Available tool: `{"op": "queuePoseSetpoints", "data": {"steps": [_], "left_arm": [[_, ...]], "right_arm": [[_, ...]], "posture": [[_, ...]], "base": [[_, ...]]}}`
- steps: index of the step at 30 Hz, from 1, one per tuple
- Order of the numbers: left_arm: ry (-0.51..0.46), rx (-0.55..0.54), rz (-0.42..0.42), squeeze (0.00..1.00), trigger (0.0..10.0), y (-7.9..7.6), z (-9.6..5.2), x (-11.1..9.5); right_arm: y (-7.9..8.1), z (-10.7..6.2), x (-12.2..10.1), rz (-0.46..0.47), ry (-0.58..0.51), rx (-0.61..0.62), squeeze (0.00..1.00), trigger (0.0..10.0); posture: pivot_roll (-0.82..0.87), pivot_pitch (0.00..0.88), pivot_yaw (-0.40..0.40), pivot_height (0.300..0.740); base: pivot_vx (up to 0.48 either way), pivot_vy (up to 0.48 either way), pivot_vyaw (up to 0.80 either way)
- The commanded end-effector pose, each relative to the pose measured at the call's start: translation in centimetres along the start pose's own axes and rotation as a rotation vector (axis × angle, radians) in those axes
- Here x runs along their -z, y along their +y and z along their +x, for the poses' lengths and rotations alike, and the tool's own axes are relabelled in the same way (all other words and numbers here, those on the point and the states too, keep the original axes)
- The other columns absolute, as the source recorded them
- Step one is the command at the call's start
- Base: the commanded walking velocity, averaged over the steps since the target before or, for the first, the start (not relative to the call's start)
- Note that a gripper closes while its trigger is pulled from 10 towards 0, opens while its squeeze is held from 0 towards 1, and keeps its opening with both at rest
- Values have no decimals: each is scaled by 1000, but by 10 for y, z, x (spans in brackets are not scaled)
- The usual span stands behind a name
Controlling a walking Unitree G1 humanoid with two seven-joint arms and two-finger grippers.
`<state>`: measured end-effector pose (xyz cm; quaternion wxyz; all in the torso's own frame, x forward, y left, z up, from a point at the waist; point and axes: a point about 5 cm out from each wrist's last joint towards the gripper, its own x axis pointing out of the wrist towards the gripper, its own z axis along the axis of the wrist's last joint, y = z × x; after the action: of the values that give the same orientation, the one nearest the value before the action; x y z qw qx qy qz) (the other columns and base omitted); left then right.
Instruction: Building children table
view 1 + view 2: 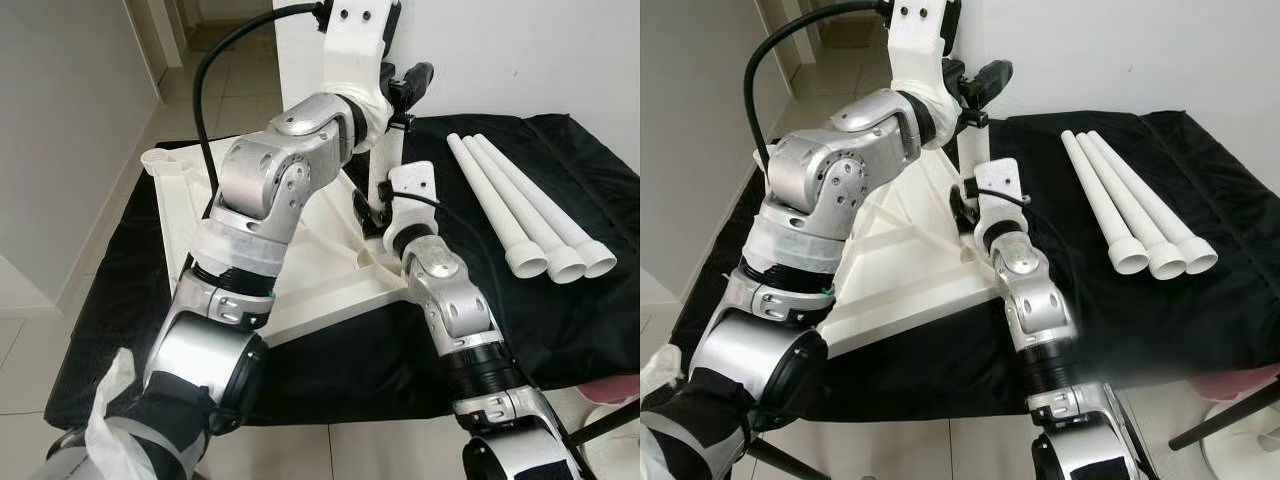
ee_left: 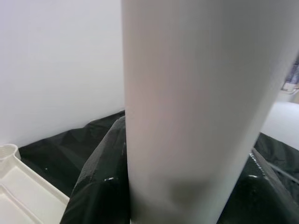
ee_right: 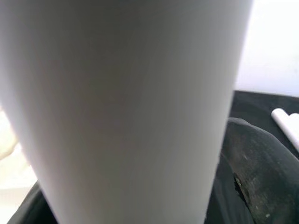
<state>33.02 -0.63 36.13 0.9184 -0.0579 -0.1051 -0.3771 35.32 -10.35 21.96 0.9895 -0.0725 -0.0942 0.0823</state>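
Note:
The white table top [image 1: 320, 275] lies upside down on a black cloth [image 1: 560, 300]. One white table leg [image 1: 388, 150] stands upright at its near right corner. My left gripper [image 1: 398, 92] is shut on the leg high up, and the leg [image 2: 187, 112] looms close in the left wrist view with a black finger [image 2: 96, 186] beside it. My right gripper [image 1: 380, 208] is open around the same leg low down, just above the corner socket; its wrist view has the leg [image 3: 126, 112] and a finger [image 3: 254, 182]. Three loose legs [image 1: 525, 205] lie side by side to the right.
A white wall [image 1: 530, 50] rises right behind the cloth. A grey wall and tiled hallway [image 1: 185, 80] run along the left. An empty corner socket [image 1: 160, 158] is at the top's far left. A pink-and-white object [image 1: 615, 395] and a dark rod [image 1: 1230, 410] sit at lower right.

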Motion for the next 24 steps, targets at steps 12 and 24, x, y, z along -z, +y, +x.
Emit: {"op": "queuePoseSetpoints", "data": {"steps": [12, 24], "left_arm": [[-17, 19, 19, 0, 10000, -11, 14, 5], [-18, 9, 22, 0, 10000, -12, 21, 14]], "right_arm": [[8, 3, 3, 0, -5, -13, 0, 4706], [13, 2, 7, 8, 0, -61, 0, 0]], "posture": [[-111, 0, 89, 740], [-109, 0, 86, 740]], "base": [[0, 0, 0], [0, 0, 0]]}}
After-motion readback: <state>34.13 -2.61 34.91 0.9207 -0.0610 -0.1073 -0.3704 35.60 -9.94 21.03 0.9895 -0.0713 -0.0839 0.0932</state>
